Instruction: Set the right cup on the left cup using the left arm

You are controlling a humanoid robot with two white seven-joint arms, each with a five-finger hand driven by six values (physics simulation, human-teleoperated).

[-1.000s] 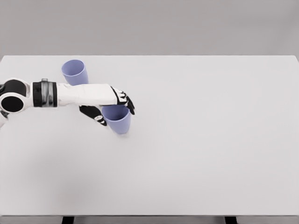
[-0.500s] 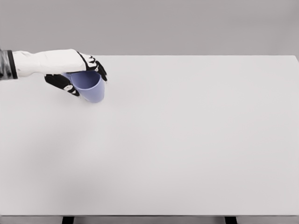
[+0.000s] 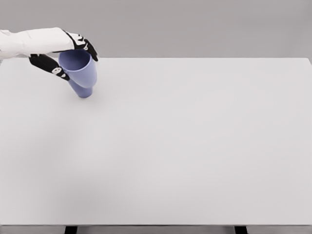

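Note:
My left hand (image 3: 72,58) comes in from the upper left and is shut on a lavender-blue cup (image 3: 80,70), thumb on its near side and fingers over its far rim. The cup is held slightly tilted near the table's back left. Right below it shows the lower part of a second blue cup (image 3: 83,91), standing on the white table (image 3: 185,146). The held cup hides most of the standing one; I cannot tell whether the two touch. The right arm is out of view.
The table's back edge (image 3: 195,58) runs just behind the cups, with a grey wall beyond. The front edge (image 3: 156,225) lies at the bottom of the view.
The left hand has carried the cup from the table's middle left back and leftward, and lifted it. It now sits over the other cup.

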